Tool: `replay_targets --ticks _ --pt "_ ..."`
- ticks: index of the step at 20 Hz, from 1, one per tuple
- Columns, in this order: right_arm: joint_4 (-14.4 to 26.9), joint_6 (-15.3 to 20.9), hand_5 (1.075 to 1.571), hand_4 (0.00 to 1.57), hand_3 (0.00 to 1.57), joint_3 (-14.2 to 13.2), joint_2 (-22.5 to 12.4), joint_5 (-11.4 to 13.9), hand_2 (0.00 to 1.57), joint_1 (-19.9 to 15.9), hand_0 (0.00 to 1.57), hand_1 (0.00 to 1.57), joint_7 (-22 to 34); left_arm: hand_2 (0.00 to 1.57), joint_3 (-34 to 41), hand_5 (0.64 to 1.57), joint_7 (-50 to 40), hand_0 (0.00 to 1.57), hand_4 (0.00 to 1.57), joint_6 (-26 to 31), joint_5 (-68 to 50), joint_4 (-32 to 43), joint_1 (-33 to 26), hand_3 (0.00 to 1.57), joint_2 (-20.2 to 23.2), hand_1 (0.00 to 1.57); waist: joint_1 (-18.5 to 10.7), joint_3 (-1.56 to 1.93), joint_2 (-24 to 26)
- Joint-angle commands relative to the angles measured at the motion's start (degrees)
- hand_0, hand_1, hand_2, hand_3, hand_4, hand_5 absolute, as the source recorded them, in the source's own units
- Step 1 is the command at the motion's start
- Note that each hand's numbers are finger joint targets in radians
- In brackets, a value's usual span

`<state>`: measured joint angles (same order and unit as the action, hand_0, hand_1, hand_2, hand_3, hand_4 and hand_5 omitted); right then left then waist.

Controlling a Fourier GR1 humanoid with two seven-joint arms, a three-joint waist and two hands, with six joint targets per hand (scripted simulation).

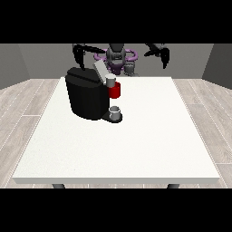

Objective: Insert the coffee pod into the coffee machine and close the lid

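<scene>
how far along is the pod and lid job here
Done: nothing clearly finished. The black coffee machine has its grey lid still tilted up, so closing is left. A small light pod-like cylinder sits at the top opening above the red part; whether it is fully seated I cannot tell. Neither the hand at the view's left nor the hand at the view's right touches anything; both are raised behind the table.

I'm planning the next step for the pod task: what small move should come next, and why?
Probably lower the hand at the view's left toward the raised lid of the coffee machine. The lid stands open, both hands hang above the table, and neither touches anything. Whether the red part is the pod, I cannot tell.
</scene>
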<state>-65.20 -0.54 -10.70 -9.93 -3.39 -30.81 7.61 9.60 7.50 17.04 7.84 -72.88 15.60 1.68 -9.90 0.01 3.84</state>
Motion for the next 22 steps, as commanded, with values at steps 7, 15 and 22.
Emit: replay_targets --ticks 7,15,22 --pt "4.7 0.4 1.571 0.0 0.0 3.0 1.5 2.1 0.0 -3.7 0.0 0.0 -3.8 0.0 -2.0 1.571 -3.3 0.0 0.31 -2.9 -0.4 -9.6 -3.9 0.0 0.8 0.0 0.9 0.0 -3.4" --pt "4.8 -2.1 1.571 0.17 0.0 4.1 1.3 1.3 0.0 -10.4 0.0 0.0 -1.9 0.0 1.2 1.571 2.3 0.0 0.35 -5.0 -0.2 -4.0 -2.6 0.0 4.0 0.0 3.4 -0.02 -7.8" --pt "9.8 -2.3 1.571 0.16 0.0 3.5 -1.4 3.4 0.0 -16.1 0.0 0.0 -3.1 0.0 -2.5 1.571 -4.8 0.0 0.38 -3.5 -1.5 -11.3 -1.2 0.0 2.7 0.0 -1.5 0.0 -8.5"
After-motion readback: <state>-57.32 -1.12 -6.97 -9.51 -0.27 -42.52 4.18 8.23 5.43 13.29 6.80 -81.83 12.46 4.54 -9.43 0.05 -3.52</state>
